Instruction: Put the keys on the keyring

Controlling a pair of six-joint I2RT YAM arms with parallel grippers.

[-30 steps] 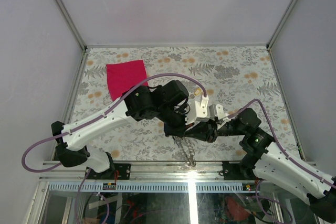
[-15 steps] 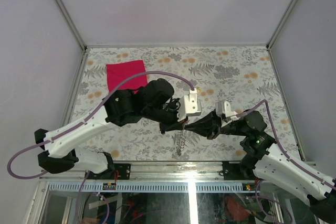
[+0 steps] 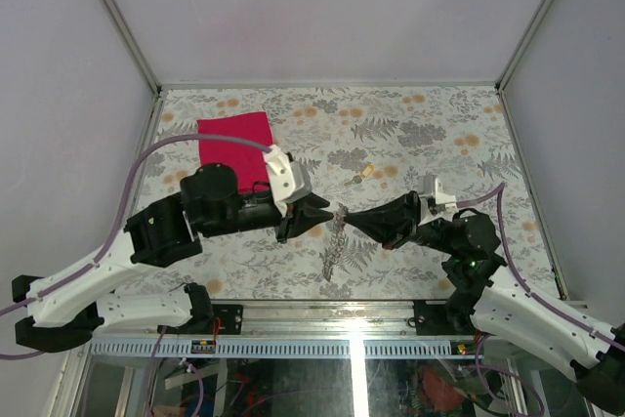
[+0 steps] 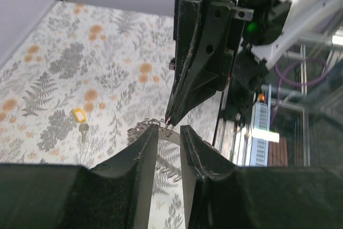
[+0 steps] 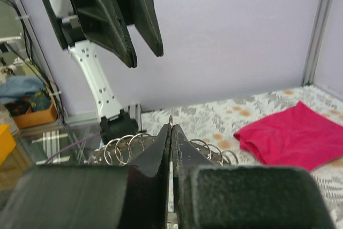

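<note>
The keyring [image 3: 332,243] shows as a string of thin silvery rings. It dangles over the table from my right gripper [image 3: 345,214], which is shut on a small loop of it. In the right wrist view the rings [image 5: 124,146] fan out on both sides of the right gripper [image 5: 171,126]. My left gripper [image 3: 325,212] faces it tip to tip, a little to the left. Its jaws [image 4: 169,132] stand slightly open with nothing between them. One of the keys [image 3: 363,173], with a yellow head [image 4: 79,115], lies on the patterned table beyond the grippers.
A pink-red cloth [image 3: 234,144] lies at the far left of the table, also seen in the right wrist view [image 5: 284,132]. Pale walls and metal corner posts [image 3: 122,21] enclose the table. The front rail [image 3: 322,312] runs along the near edge.
My left arm has risen and its jaws have parted a little. The right gripper has shut on the rings and carried them up.
</note>
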